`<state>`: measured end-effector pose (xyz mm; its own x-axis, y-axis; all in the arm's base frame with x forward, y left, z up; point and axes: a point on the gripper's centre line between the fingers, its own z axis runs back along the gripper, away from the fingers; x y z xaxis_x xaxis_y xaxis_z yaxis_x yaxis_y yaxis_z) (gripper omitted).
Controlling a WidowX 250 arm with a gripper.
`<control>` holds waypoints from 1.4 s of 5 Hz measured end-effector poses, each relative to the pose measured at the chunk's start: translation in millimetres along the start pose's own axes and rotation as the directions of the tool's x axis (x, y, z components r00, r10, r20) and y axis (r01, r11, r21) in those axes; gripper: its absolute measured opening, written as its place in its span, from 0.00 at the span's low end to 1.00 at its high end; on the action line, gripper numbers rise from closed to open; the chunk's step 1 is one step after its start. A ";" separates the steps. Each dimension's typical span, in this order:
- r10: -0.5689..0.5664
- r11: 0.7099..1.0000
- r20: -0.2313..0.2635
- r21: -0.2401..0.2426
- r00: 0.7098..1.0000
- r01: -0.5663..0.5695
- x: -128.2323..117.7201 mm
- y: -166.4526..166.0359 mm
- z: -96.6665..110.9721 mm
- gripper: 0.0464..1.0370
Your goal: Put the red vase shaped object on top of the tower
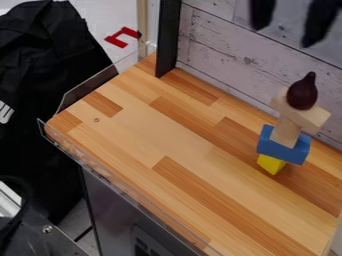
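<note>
At the top right, my gripper [288, 21] hangs open, its two black fingertips wide apart with nothing between them. Below it and apart from it, the dark red vase-shaped object [302, 94] rests on the tower, rounded end down and narrow tip up. The tower has a pale wooden block [306, 116] lying across the top, an upright pale wooden piece [286, 131] under that, then a blue block [283, 146], and a yellow block [270, 164] at the base on the wooden table.
The wooden tabletop [133, 135] has a low clear guard along its left and front edges. Behind the tower runs a whitish plank wall [234, 60], with a dark upright post [167, 40] at the table's back left. Black fabric [47, 60] lies beyond the left edge.
</note>
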<state>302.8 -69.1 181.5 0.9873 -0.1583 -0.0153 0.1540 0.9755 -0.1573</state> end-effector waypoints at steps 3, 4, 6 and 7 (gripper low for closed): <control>0.105 0.994 -0.080 -0.028 0.991 -0.108 -50.3 38.2 -59.2 0.96; 0.098 0.994 -0.051 0.047 0.994 -0.095 -46.5 33.3 -71.8 0.96; 0.112 0.988 -0.032 0.110 0.993 -0.108 -29.3 23.8 -92.8 0.96; 0.162 0.984 -0.031 0.083 0.986 -0.159 -25.5 19.3 -94.6 0.96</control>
<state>276.8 -60.7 85.5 0.9975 -0.0031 -0.0711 -0.0019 0.9975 -0.0706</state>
